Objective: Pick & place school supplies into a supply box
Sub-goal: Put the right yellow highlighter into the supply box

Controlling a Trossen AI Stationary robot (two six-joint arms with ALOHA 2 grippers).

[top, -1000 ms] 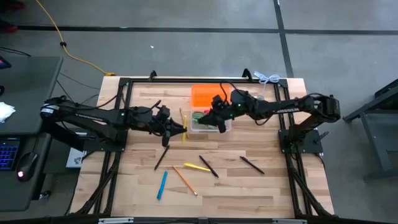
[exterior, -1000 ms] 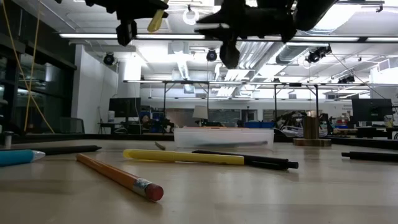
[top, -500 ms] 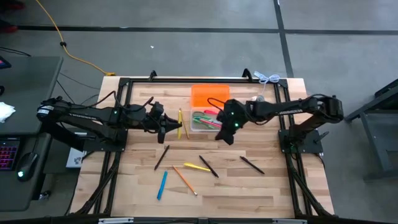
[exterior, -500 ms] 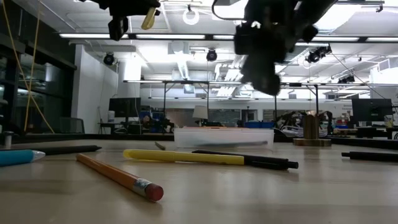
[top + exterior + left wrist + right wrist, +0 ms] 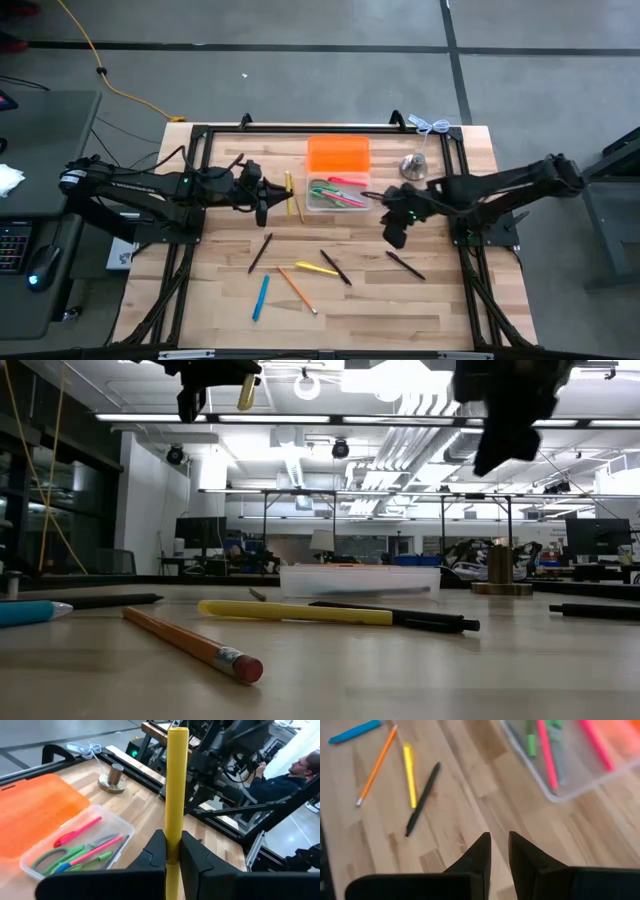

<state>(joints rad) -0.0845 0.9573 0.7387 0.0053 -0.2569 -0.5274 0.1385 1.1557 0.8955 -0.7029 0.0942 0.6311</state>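
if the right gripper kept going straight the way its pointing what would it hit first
Probably bare table. The right gripper, fingers nearly together and empty, aims at wood between the black pen and the supply box; depth is unclear.

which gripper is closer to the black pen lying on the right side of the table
Right. The right gripper hovers just beside the black pen, empty. The left gripper, holding a yellow pencil, is across the table past the supply box.

Supply box: mid-bench, holding scissors and pens. Lid: directly behind box, touching it. Bell-shaped object: right of lid. Loose pens and pencils: scattered on bench in front of box. Left gripper: left of box. Right gripper: right-front of box, above bench.
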